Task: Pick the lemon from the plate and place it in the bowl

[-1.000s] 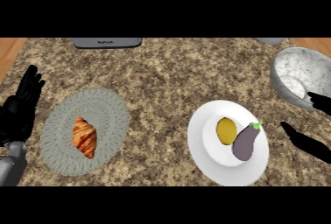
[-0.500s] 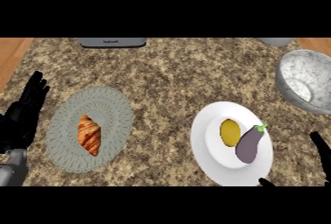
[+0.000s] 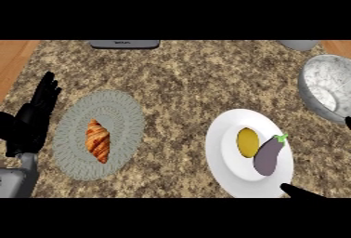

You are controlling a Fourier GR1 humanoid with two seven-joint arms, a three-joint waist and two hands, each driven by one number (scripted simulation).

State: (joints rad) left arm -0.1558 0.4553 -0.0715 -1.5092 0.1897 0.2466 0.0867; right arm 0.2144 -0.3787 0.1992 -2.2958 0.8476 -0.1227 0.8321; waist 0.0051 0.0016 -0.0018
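One lemon (image 3: 247,142) on plate (image 3: 226,172), apart from fingers (image 3: 302,192).

Left hand (image 3: 33,122) is parked at the left edge of the frame, fingers straight and pointing up toward the top, palm kinda side-on, not holding anything. Its grey forearm (image 3: 15,182) comes up from the lower left corner. Right hand (image 3: 302,192) barely shows: just a black fingertip or two poking in at the bottom right, plus a tiny dark sliver at the right edge. Can't tell how that one is posed.
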